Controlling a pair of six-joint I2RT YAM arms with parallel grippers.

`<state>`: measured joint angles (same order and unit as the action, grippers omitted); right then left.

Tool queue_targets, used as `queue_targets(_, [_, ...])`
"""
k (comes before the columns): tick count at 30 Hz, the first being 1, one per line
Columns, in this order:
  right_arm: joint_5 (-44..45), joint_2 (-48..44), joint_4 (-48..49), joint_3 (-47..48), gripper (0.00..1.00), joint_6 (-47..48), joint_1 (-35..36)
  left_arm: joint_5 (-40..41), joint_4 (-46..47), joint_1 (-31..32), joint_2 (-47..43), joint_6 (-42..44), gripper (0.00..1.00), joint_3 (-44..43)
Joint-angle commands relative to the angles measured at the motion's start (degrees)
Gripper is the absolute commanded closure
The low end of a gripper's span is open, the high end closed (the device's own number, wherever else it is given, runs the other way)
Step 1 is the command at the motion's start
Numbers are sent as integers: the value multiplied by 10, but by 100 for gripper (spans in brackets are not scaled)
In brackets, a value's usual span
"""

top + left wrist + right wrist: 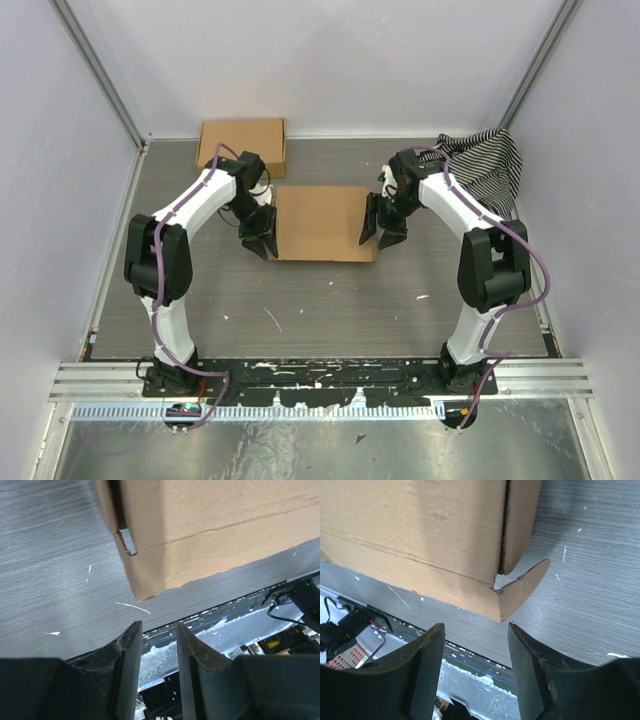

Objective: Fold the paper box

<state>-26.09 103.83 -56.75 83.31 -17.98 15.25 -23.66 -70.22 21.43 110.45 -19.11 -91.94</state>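
Observation:
The paper box [320, 222] lies as a brown cardboard rectangle in the middle of the table, between my two grippers. My left gripper [262, 240] is at its left edge, open and empty. In the left wrist view the fingers [159, 627] stand a little apart, just short of the box's near corner [210, 530], which has a small slot cut in it. My right gripper [383, 232] is at the box's right edge, open and empty. In the right wrist view its fingers [476, 627] stand wide apart below the box [420, 530], where a pointed flap [525, 587] sticks out at the corner.
A smaller brown cardboard box [242, 145] sits at the back left, just behind the left arm. A black-and-white striped cloth [490, 165] lies at the back right corner by the right arm. Grey walls close in the table on three sides.

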Motion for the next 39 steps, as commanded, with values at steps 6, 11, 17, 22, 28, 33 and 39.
queue_targets(6, [79, -44, 37, -26, 40, -9, -1, 55, 19, -5, 3, -14, 60, 15])
queue_targets(11, [64, -43, 58, -47, 40, -4, -1, 41, 40, -5, 9, -25, 60, 22])
queue_targets(17, [52, -43, 89, -64, 40, -1, 5, 19, 59, -5, 4, -35, 60, 26])
queue_targets(22, [45, -41, 120, -68, 40, -3, 19, 18, 63, -5, 1, -36, 60, 29])
queue_targets(28, [43, -33, 132, -66, 41, -7, 29, 16, 65, -5, -1, -34, 60, 40])
queue_targets(33, [38, -38, 116, -64, 46, -6, 34, 10, 67, -5, -1, -34, 60, 42])
queue_targets(39, [30, -43, 97, -63, 53, -8, 34, 6, 62, -5, 2, -34, 60, 34])
